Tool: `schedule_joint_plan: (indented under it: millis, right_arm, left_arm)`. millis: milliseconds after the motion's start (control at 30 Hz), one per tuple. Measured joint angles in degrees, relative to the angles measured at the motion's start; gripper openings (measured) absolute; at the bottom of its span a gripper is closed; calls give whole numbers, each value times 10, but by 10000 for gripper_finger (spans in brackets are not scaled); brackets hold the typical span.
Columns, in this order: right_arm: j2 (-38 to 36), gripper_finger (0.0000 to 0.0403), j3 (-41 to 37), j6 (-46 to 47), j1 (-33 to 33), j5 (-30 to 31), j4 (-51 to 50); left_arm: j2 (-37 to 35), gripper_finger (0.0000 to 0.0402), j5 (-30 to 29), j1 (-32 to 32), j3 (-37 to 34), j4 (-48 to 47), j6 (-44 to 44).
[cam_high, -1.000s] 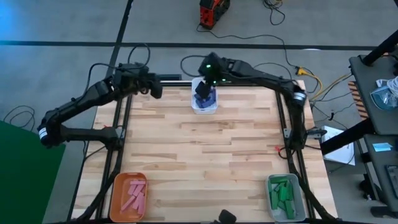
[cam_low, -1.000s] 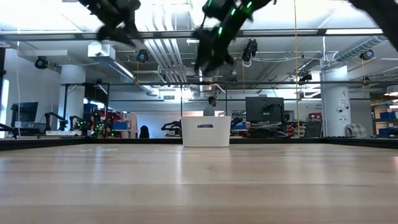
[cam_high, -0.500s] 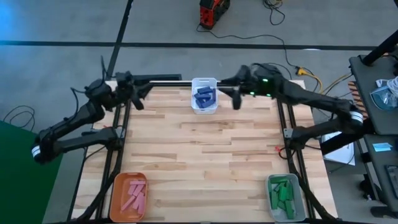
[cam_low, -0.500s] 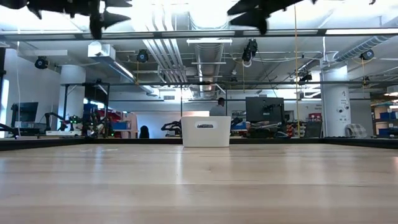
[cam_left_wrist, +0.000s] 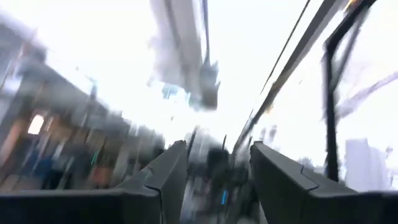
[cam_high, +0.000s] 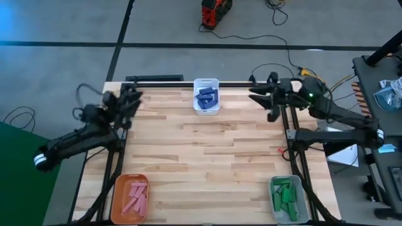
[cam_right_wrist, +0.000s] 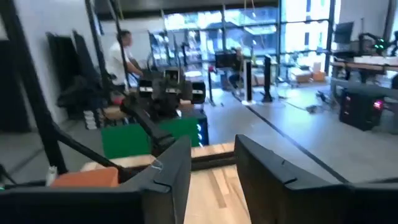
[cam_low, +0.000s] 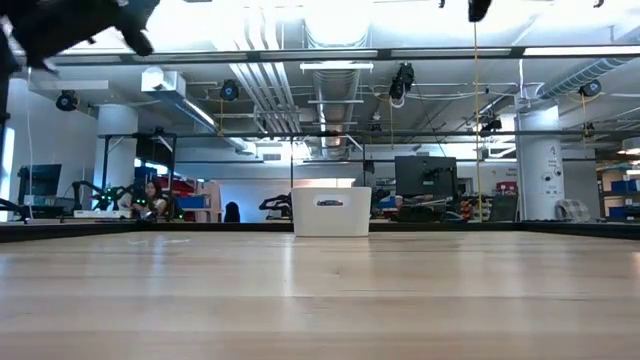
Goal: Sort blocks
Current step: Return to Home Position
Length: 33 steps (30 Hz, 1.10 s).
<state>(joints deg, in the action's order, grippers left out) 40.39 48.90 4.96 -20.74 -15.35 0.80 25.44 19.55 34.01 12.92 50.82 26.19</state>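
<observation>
Dark blue blocks [cam_high: 206, 96] lie in the white bin [cam_high: 206, 110] at the table's far edge. Pink blocks [cam_high: 136, 196] lie in the orange bin [cam_high: 119, 199] at the near left, and green blocks [cam_high: 286, 196] in the grey bin [cam_high: 301, 199] at the near right. My left gripper [cam_high: 132, 100] hangs over the far left corner, open and holding nothing [cam_left_wrist: 214, 180]. Over the far right edge, my right gripper [cam_high: 260, 100] is also open with nothing between its fingers [cam_right_wrist: 214, 174]. Both are high above the table.
The wooden tabletop [cam_high: 207, 157] lies bare between the three bins. In the low view the white bin [cam_low: 331, 210] stands at the far edge, and only bits of the arms show at the top [cam_low: 70, 25]. Black frame rails run along both table sides [cam_high: 287, 135].
My right gripper has drawn away from above the white bin toward the table's right edge. My left gripper has swung from the far edge toward the left edge. Both arms have left the middle of the low view. The blocks have stayed in their bins.
</observation>
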Motion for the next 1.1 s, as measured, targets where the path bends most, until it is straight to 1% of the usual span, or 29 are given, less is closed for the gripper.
schedule_joint_plan:
  millis: [67,133,167,233,367,500,567,700,767,900,1033,1100]
  right_arm:
    - [-35,103,-41,29,7,-11,38]
    - [-63,91,-77,66,9,-22,66]
    - [-78,86,-94,79,10,-23,71]
    - [-105,76,-122,80,21,-30,87]
    - [-153,60,-167,23,44,-64,102]
    - [-197,51,-213,-15,45,-55,89]
    - [-217,49,-234,-44,46,-59,73]
    - [-240,49,-265,-164,46,-57,20]
    - [-238,50,-277,-178,46,-60,-2]
    - [-234,47,-299,-132,46,-57,-16]
    - [-221,50,-307,-56,46,-58,-35]
    - [-221,54,-309,4,50,-56,-39]
  left_arm:
    - [-6,155,-1,0,-49,107,19]
    - [-10,155,1,-2,-85,159,29]
    - [-12,155,0,-2,-96,164,29]
    - [-13,155,-7,-1,-112,166,24]
    - [-9,155,-4,-2,-122,138,-25]
    - [-10,155,-1,-1,-123,133,-103]
    - [-9,155,0,-2,-123,116,-108]
    - [-1,155,5,-2,-122,70,-103]
    - [5,155,5,-1,-120,52,-103]
    - [20,155,5,-2,-119,33,-102]
    - [39,155,5,-2,-119,31,-102]
    - [46,155,5,-2,-119,31,-102]
